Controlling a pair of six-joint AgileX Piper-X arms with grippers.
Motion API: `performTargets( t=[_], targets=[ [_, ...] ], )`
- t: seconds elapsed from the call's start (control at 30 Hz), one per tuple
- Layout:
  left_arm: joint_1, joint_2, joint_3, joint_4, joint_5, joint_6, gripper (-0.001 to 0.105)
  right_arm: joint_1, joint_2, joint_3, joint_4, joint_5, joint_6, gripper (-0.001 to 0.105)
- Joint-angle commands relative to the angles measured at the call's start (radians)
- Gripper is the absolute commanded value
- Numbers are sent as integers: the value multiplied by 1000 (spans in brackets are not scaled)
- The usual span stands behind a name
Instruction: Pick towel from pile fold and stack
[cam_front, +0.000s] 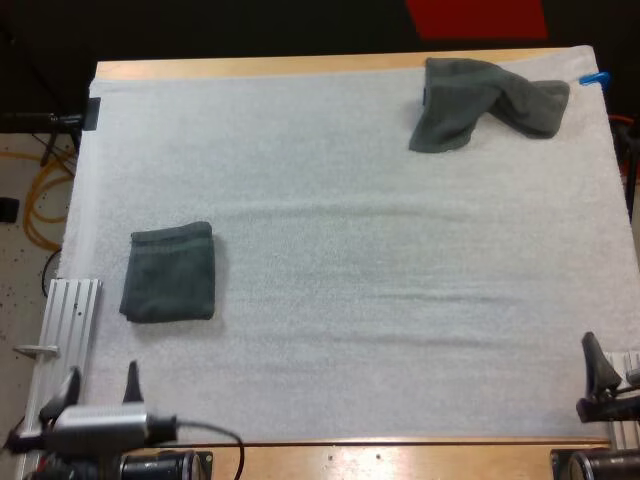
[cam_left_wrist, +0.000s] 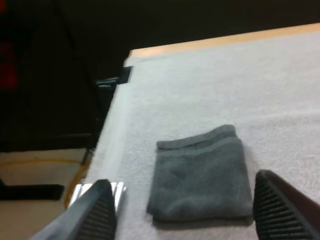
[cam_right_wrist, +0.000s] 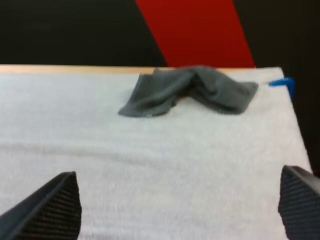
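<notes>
Two towels on the mat (cam_front: 350, 250): folded towel (cam_front: 170, 272) by the left hand (cam_front: 100, 385), crumpled towel (cam_front: 480, 105) — perhaps only one — far from the right hand (cam_right_wrist: 178, 200). Both hands gape, empty — a shallow pinch could drag it.

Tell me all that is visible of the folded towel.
The folded towel is dark grey-green, soft terry-like cloth, folded into a flat, nearly square pad with a hemmed band along its far edge. It lies on the white mat near its left edge, ahead of the open left gripper, which is clear of it. Only the mat touches it.
</notes>
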Motion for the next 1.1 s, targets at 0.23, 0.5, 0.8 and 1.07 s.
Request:
performTargets(
  t=[0.23,0.5,0.8,1.07],
  targets=[
    [0,-138,204,-74,30,-22,57,1,-39,111,-60,-11,69,78],
    [0,-130,218,-70,35,-22,57,1,-39,144,-38,-9,80,78],
    [0,-130,218,-70,35,-22,57,1,-39,144,-37,-7,96,78],
    [0,-130,218,-70,35,-22,57,1,-39,144,-36,-5,125,78]
  ],
)
